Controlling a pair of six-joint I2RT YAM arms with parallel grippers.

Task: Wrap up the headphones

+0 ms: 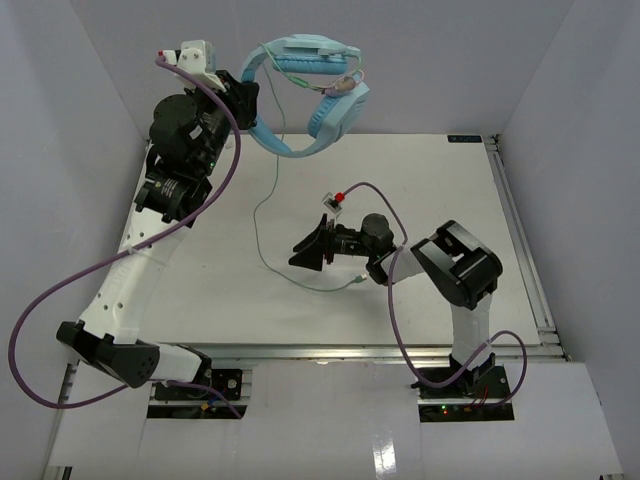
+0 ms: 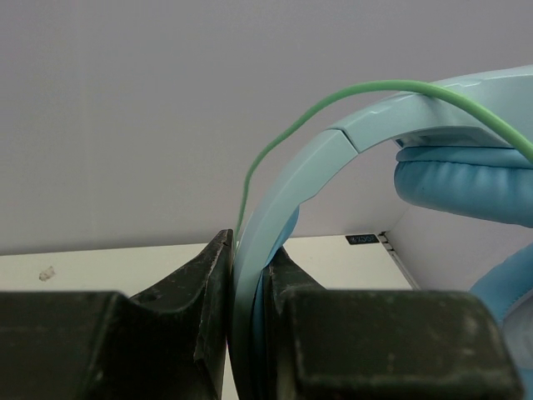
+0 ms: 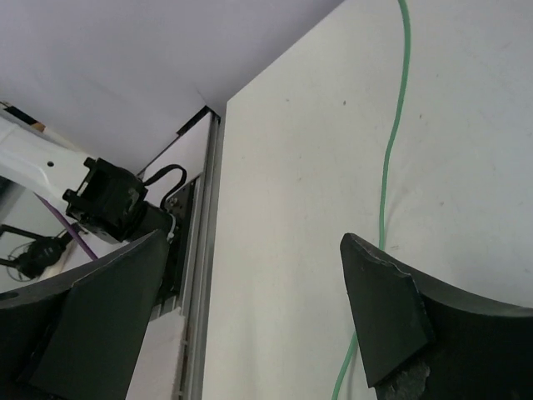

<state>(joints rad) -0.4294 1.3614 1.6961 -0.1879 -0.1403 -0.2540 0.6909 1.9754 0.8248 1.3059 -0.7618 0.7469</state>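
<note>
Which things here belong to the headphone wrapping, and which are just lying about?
Part of the job: the headphones, their green cable, the left gripper shut on the headband, the open right gripper near the cable.
Just there: the purple robot cables, the table.

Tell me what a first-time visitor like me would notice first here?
The light blue headphones stand out most: the left end effector pinches their headband and holds them in the air over the table's far left corner. Their thin green cable trails down and loops across the white table. Mid-table, the right end effector sits low with its fingers spread wide, holding nothing, close beside that cable.
</note>
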